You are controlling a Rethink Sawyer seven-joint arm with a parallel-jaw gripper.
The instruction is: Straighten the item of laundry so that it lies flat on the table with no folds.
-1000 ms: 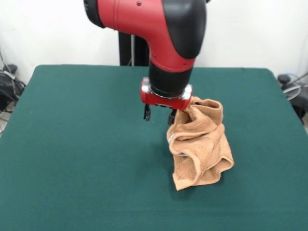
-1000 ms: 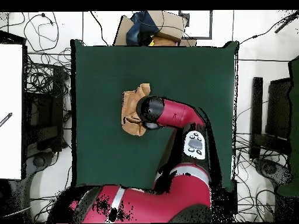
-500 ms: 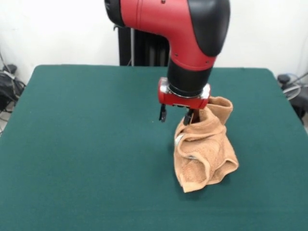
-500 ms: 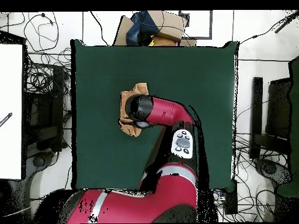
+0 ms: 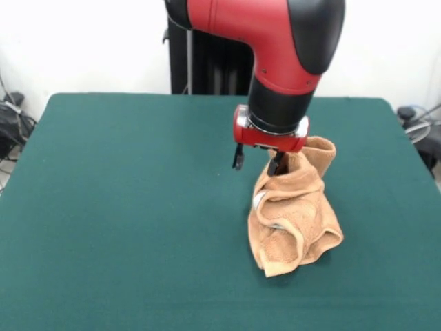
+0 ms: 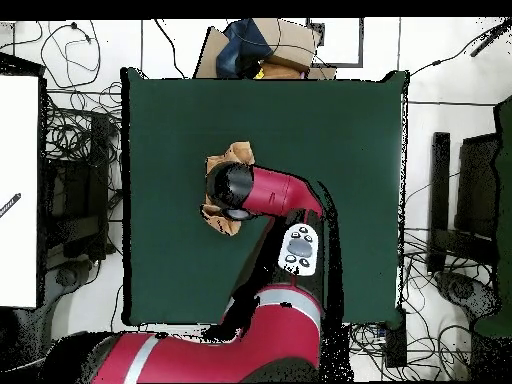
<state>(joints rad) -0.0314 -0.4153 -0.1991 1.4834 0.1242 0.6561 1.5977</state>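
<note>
- Towel (image 5: 295,210) stands as a crumpled heap on the table (image 5: 117,207), bunched up tall rather than spread. In the front view its peak sits just behind and under the red wrist, and its bulk sags down to a loose corner that touches the felt on the camera's side.
- Gripper (image 5: 258,161) hangs over the heap's upper shoulder. The jaws stand apart: one dark finger hangs free in the air clear of the cloth, and the other presses against or dips into the top fold. Nothing looks pinched between them, though the far finger is partly buried, so I can't be fully sure.
- Relative to the jaws, the cloth lies almost wholly to the side of the buried finger and downward. The free finger's side is bare felt.
- Long axis of the heap, as I judge it, runs from the peak under the wrist down to that low corner, roughly toward the camera in the front view.
- Seen from overhead, the arm's wrist covers most of the towel (image 6: 226,190), and only tan edges peek out on either side of it, well inside the table's (image 6: 330,130) edges.
- Judging from this, the task is far from done: many folds remain, and the next move turns on closing over the peak or shifting towards the cloth.
</note>
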